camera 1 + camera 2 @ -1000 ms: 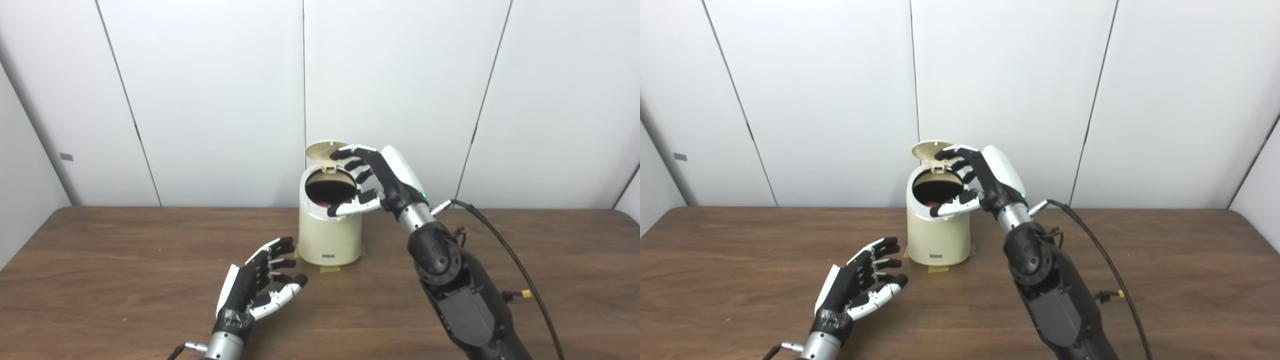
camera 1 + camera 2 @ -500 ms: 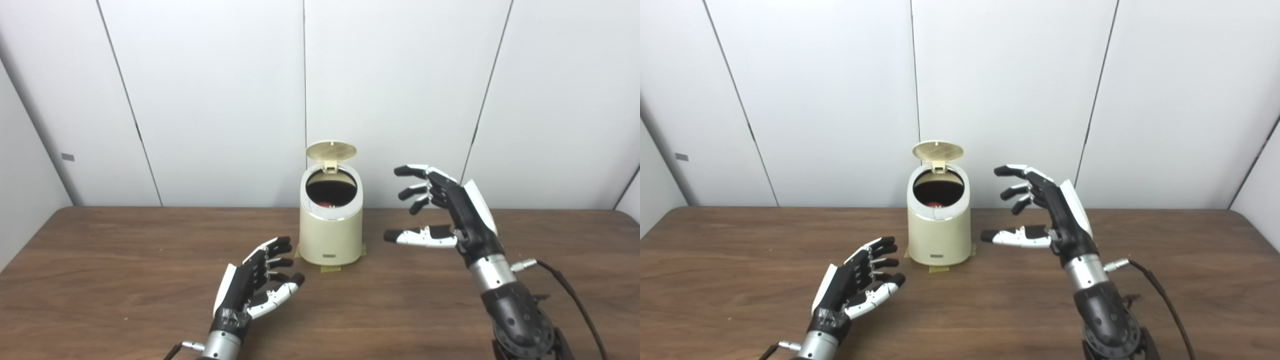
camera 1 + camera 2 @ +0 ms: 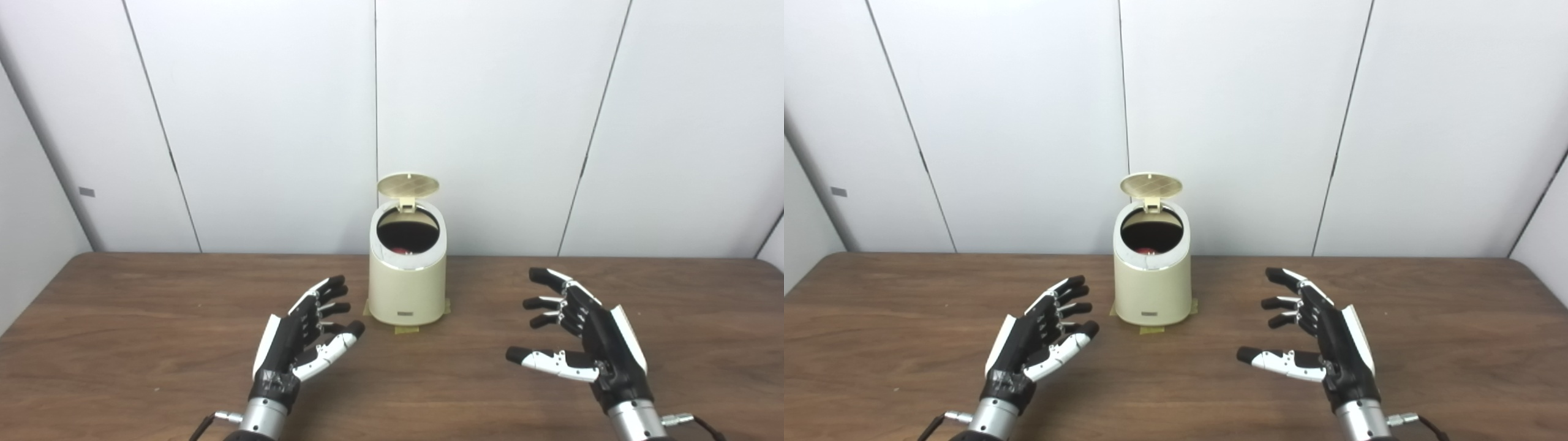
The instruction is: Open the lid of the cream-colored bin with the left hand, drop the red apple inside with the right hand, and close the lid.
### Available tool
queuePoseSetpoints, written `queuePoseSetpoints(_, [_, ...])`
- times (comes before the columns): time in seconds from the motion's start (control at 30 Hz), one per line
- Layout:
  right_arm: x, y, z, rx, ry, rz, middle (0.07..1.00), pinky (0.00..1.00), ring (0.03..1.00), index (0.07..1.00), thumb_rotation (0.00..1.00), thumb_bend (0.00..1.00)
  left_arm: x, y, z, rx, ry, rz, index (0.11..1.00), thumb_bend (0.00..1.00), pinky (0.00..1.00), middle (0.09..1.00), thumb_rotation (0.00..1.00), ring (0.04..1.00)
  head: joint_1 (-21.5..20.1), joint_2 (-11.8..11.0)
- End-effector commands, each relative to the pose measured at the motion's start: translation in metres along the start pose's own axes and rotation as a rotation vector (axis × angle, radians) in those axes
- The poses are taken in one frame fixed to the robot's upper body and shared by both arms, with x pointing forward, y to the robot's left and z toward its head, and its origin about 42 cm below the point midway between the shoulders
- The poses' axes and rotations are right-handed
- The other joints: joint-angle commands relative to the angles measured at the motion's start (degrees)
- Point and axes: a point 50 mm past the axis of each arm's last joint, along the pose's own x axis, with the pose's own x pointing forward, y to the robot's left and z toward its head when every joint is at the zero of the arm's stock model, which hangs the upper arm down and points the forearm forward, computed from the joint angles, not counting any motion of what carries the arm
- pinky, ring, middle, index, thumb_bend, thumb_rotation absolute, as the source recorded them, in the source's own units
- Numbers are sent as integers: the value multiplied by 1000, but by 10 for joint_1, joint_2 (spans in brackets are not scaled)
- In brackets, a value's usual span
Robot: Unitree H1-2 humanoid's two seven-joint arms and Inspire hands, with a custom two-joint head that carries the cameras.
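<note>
Since a second earlier, the right hand had drawn back from the mouth of the bin and come down low over the desk, well to the right of the bin and nearer the camera. Its fingers were spread apart and held nothing, the thumb stretched out toward the left. No part of it touched the bin any more.

The left hand had hardly shifted; it hovered just off the desk in front of the bin and to its left, palm turned inward, fingers loosely apart and empty. It was near the bin but apart from it.

The bin stood upright near the far edge of the desk, between the two hands and beyond them, with strips of tape showing under its base. Its lid was up, tilted back on the hinge at the rear of the rim, as it had been in the earlier frames. Inside the dark opening a small patch of red showed low against the front wall: the apple, lying in the bin and mostly hidden by the rim. White wall panels rose behind the desk.
</note>
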Motion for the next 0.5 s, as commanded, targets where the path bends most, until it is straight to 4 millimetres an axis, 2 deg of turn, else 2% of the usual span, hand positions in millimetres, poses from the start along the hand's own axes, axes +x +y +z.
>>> queuePoseSetpoints(0.0, [9, -5, 13, 12, -92, -31, 807, 527, 674, 778, 149, 788, 24, 9, 35, 32, -142, -12, 909, 765, 701, 879, 371, 829, 0, 0])
queuePoseSetpoints(0.13, [8, -5, 11, 7, -91, -26, 812, 528, 667, 781, 162, 783, 43, 17, 56, 68, -189, -38, 949, 859, 775, 916, 421, 892, -3, -2])
queuePoseSetpoints(0.3, [7, -4, 10, 3, -80, -18, 807, 530, 658, 782, 185, 790, 75, 24, 86, 143, -226, -56, 972, 900, 869, 945, 432, 941, -6, -4])
queuePoseSetpoints(0.47, [6, -3, 10, 1, -76, -11, 805, 533, 654, 779, 192, 801, 114, 27, 117, 210, -260, -116, 990, 896, 855, 976, 388, 965, -6, -6])
